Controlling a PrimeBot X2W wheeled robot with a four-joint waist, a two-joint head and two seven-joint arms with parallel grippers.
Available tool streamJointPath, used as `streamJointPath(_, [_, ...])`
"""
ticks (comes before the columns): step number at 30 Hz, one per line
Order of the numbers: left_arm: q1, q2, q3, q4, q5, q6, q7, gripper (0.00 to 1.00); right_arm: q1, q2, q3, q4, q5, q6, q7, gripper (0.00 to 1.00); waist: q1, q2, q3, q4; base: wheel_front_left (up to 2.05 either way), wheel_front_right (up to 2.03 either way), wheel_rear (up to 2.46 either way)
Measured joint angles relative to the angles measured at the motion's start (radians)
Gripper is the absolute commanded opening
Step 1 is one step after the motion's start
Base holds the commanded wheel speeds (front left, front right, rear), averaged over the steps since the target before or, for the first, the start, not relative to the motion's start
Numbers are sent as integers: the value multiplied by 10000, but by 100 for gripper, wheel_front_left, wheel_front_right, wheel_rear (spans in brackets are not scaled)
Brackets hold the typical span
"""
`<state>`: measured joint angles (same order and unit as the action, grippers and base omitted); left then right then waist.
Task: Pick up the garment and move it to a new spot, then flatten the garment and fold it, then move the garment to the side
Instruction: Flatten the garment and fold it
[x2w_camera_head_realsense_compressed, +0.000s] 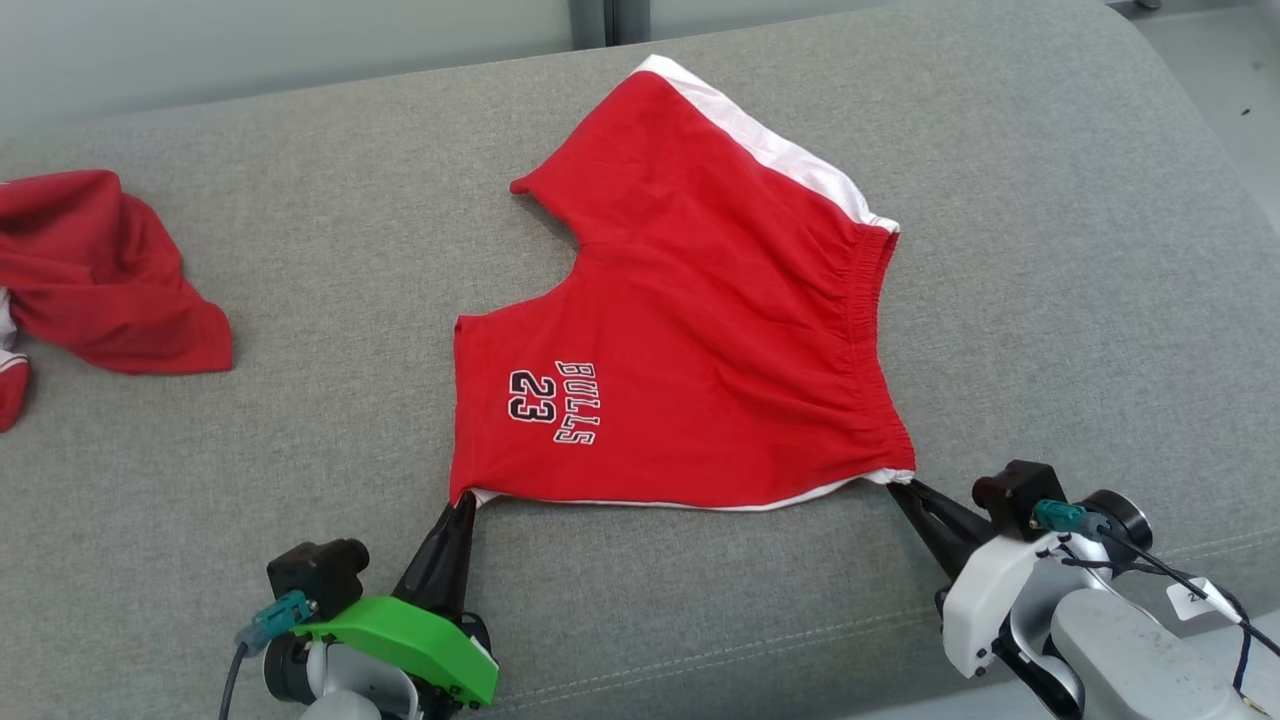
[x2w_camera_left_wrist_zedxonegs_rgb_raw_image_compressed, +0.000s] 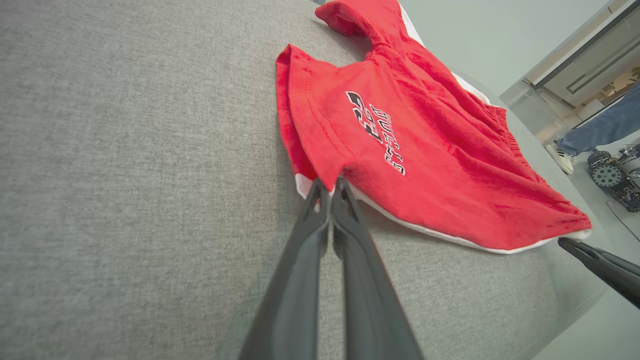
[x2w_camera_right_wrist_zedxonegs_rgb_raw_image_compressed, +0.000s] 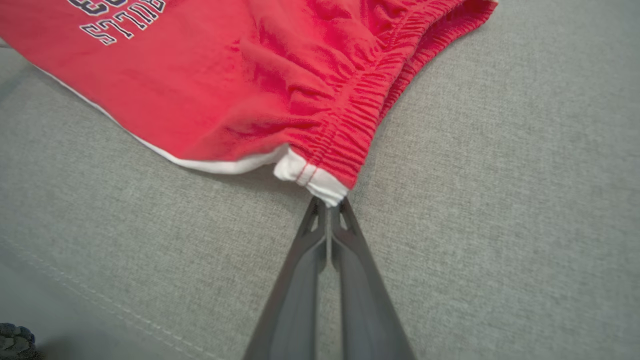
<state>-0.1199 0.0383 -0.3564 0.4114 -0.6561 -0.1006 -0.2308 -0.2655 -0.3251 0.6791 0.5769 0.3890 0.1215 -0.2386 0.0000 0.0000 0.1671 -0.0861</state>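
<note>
Red shorts, white side stripes, "BULLS 23" print, spread flat.

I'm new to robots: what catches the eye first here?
Bright red shorts printed BULLS 23 lie spread on the grey sofa. The left end effector pinches their near hem corner, the right end effector the waistband corner. A second red garment lies crumpled far left.

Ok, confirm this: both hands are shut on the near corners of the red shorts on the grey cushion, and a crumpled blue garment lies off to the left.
Wrong colour: the crumpled garment off to the left is red, not blue; the head view shows it. The left hand and right hand are shut on near corners of the shorts.
</note>
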Motion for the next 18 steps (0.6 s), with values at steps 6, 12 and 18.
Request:
streamJointPath(6, [-18,2,21,-8,8,56,-2,0,-303,23,249,17,-665,-104,-82,100,0,0,183,-5,0,0,0])
streamJointPath(12, [-28,4,25,2,12,100,-6,0,-465,-48,247,-217,-1097,-355,-86,100,0,0,288,-53,0,0,0])
streamJointPath(18, [-31,6,38,17,12,102,-56,0,-551,-48,240,-476,-1377,-366,-88,100,0,0,327,-91,0,0,0])
